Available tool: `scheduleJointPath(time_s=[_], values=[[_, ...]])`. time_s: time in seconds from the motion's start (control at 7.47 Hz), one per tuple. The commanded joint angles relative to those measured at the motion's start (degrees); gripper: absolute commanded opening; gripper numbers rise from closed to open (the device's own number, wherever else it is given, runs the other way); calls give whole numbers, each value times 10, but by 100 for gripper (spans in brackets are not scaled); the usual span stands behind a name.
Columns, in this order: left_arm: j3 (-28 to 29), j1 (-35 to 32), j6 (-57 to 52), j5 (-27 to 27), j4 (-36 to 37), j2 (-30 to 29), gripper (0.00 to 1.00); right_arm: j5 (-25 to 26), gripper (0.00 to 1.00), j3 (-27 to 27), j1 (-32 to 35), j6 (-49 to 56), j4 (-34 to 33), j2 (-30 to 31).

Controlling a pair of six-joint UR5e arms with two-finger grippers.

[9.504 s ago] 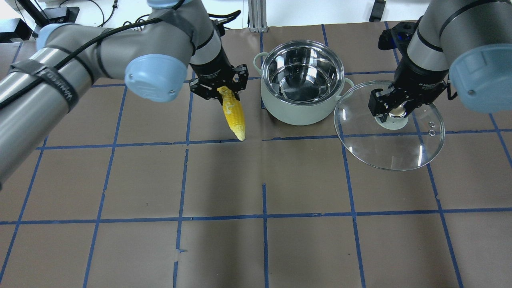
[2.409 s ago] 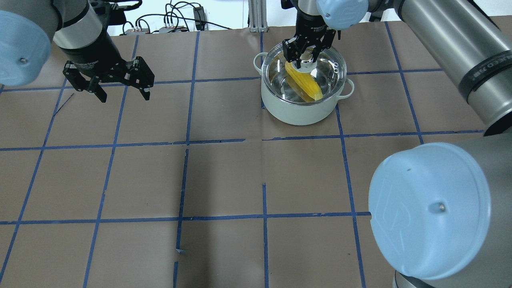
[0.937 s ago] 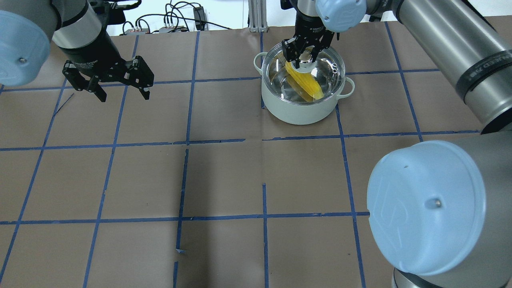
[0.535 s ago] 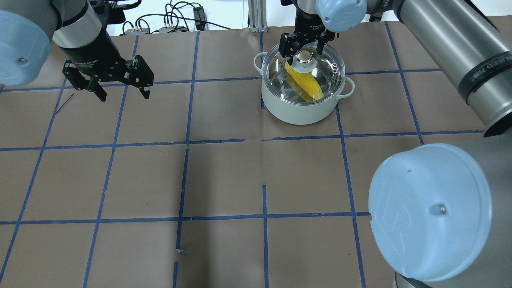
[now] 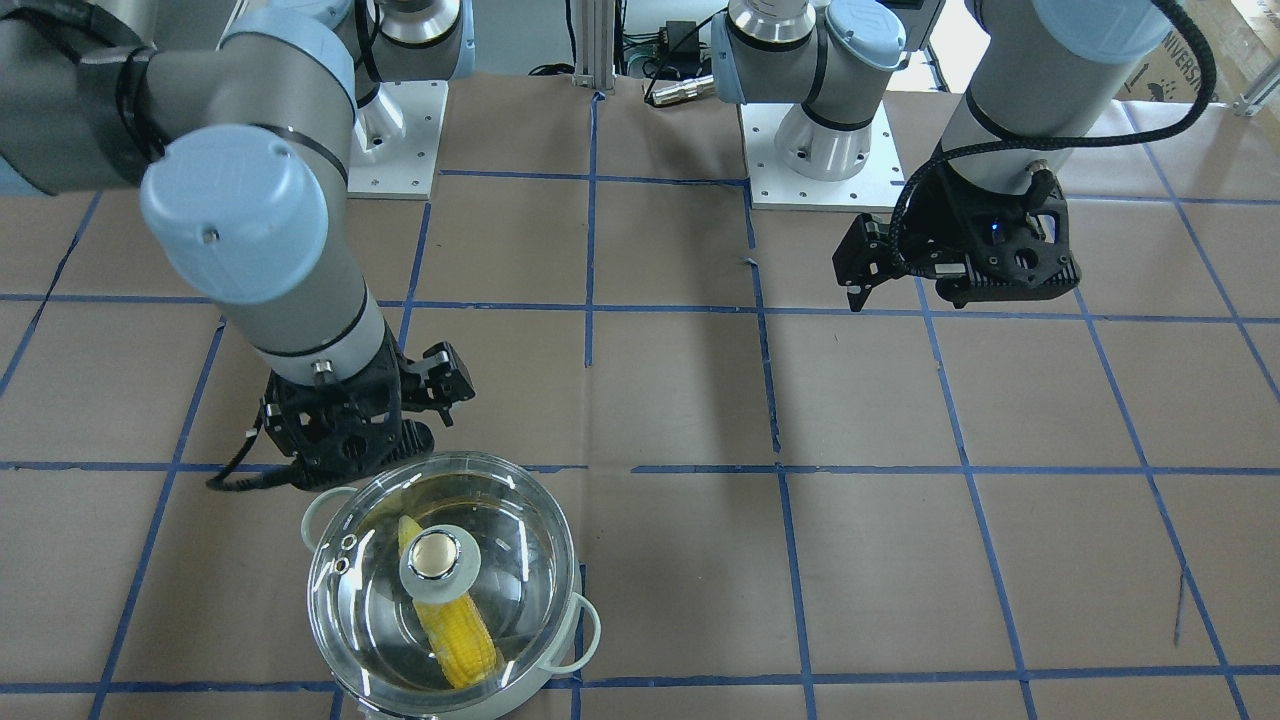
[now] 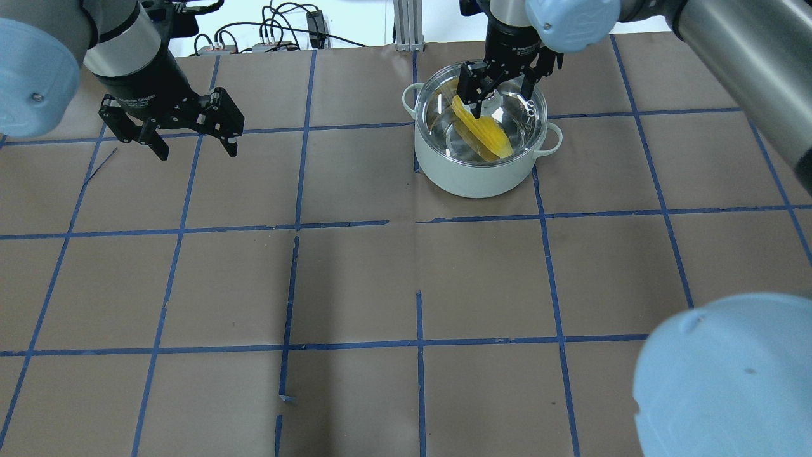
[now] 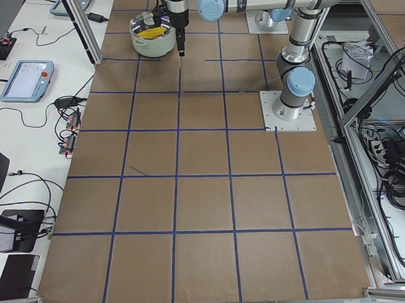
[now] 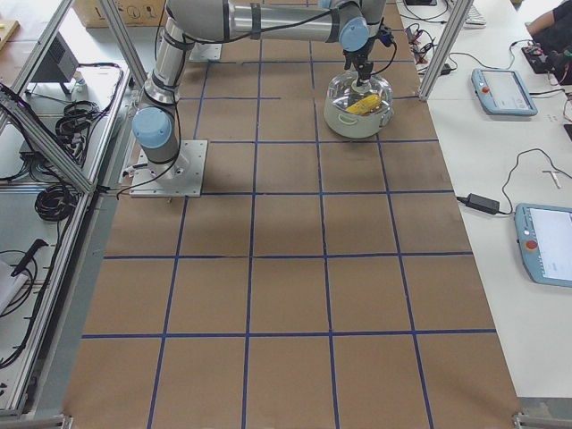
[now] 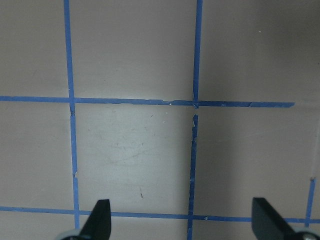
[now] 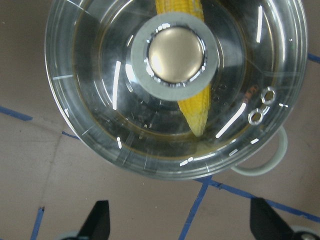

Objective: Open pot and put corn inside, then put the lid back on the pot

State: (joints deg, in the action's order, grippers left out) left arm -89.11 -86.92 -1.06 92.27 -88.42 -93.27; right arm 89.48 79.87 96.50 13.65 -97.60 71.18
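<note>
The pale green pot (image 6: 469,178) stands at the far middle of the table. The clear glass lid (image 5: 432,560) sits on the pot, and its knob shows in the right wrist view (image 10: 175,55). The yellow corn (image 6: 485,133) lies slanted inside the pot and is seen through the glass (image 10: 195,107). My right gripper (image 6: 498,89) hovers open just above the lid, clear of the knob, with its fingertips (image 10: 97,220) spread wide. My left gripper (image 6: 196,151) is open and empty above bare table at the far left (image 9: 180,225).
The table is brown paper with a blue tape grid. Cables and an aluminium post (image 6: 406,25) line the far edge. My right arm's elbow (image 6: 729,374) fills the overhead view's lower right corner. Tablets (image 8: 505,89) lie on the side benches.
My right gripper has let go of the lid's knob, opened and lifted off it. The lid stays on the pot over the corn. My left gripper has risen and opened.
</note>
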Motion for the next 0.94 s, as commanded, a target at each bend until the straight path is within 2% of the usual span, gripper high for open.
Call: scheduleJointPath(time_s=[0.0,0.27,0.4,0.8], values=[[0,0,0,2,0,-2,100,2,100,96,-25,2,-15,113],[0,0,0,3,-1,-5,100,23,100,105,-58,9,12,172],[-1,0,0,2,0,-6,100,21,100,108,-66,49,14,187],[0,0,0,2,1,-2,100,13,100,115,-63,53,9,186]])
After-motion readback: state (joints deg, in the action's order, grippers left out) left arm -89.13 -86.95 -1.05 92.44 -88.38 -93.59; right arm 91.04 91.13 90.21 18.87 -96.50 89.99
